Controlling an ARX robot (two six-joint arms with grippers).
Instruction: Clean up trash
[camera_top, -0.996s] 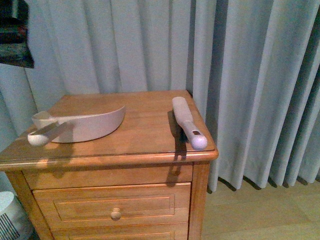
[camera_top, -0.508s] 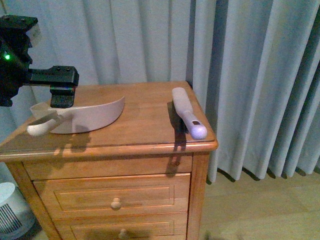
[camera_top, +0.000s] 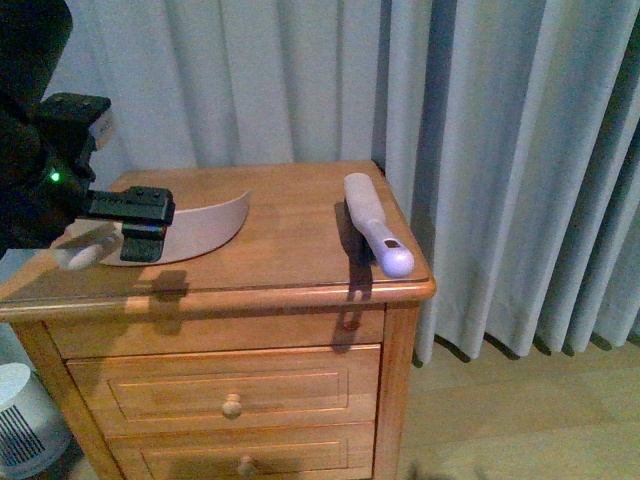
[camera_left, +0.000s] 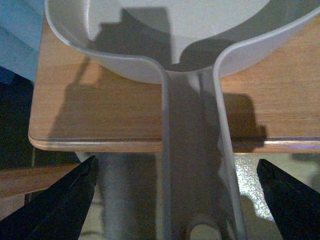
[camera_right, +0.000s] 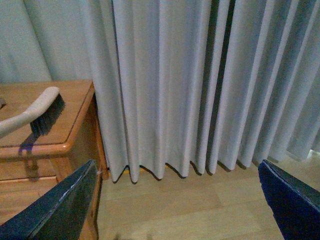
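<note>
No trash wad shows in any view. A pink-beige dustpan (camera_top: 205, 225) lies on the left of the wooden nightstand top (camera_top: 290, 255), with its handle end (camera_top: 85, 250) poking over the left front edge. My left gripper (camera_top: 138, 223) is open and hangs just over that handle. In the left wrist view the handle (camera_left: 192, 150) runs between the open jaws of the left gripper (camera_left: 176, 165), and neither finger touches it. A grey hand brush (camera_top: 375, 232) lies on the right of the top. My right gripper (camera_right: 177, 167) is open and empty, off the nightstand's right side above the floor.
Grey curtains (camera_top: 480, 150) hang behind and to the right of the nightstand. Its drawers (camera_top: 230, 395) face me. A white round appliance (camera_top: 20, 420) stands on the floor at the lower left. Wooden floor (camera_right: 190, 210) lies to the right. The brush (camera_right: 35, 114) shows in the right wrist view.
My left arm came into view from the left and moved down and right, from above the dustpan's back to over its handle. The dustpan and brush have not moved.
</note>
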